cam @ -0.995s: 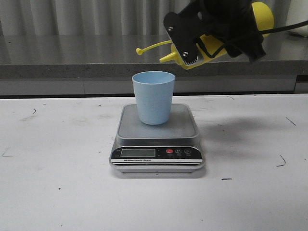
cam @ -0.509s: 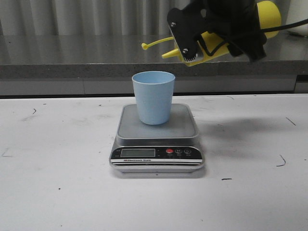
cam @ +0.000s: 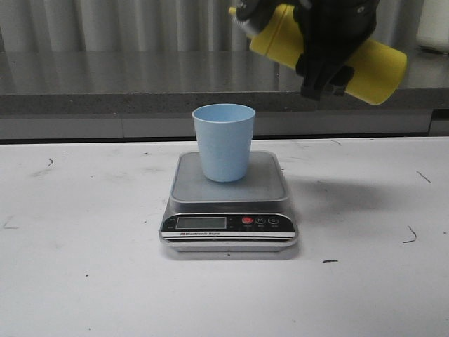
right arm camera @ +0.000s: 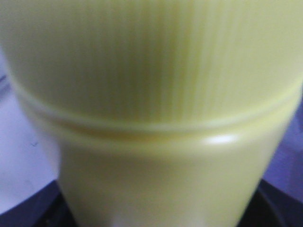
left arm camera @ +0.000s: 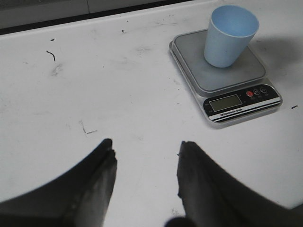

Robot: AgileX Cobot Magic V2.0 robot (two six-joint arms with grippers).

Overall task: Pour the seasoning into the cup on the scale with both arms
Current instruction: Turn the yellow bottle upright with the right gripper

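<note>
The pale blue cup [cam: 224, 142] stands upright on the silver scale [cam: 228, 210] in the middle of the white table. My right gripper [cam: 324, 53] is shut on the yellow seasoning bottle [cam: 379, 67], high above and behind the cup to its right. The bottle lies slanted, its base low at the right and its neck end up at the left by the frame's top; the nozzle is hidden. The bottle fills the right wrist view [right arm camera: 151, 113]. My left gripper [left arm camera: 146, 151] is open and empty over bare table, apart from the scale [left arm camera: 222, 71] and cup [left arm camera: 230, 35].
A grey counter ledge [cam: 105, 84] runs behind the white table [cam: 84, 281]. Small black marks dot the table. The scale's display and red button [cam: 247, 220] face the front edge.
The right gripper has turned the bottle: its nozzle, which pointed left and slightly down above the cup, has swung up, and the base has dropped to the right.
</note>
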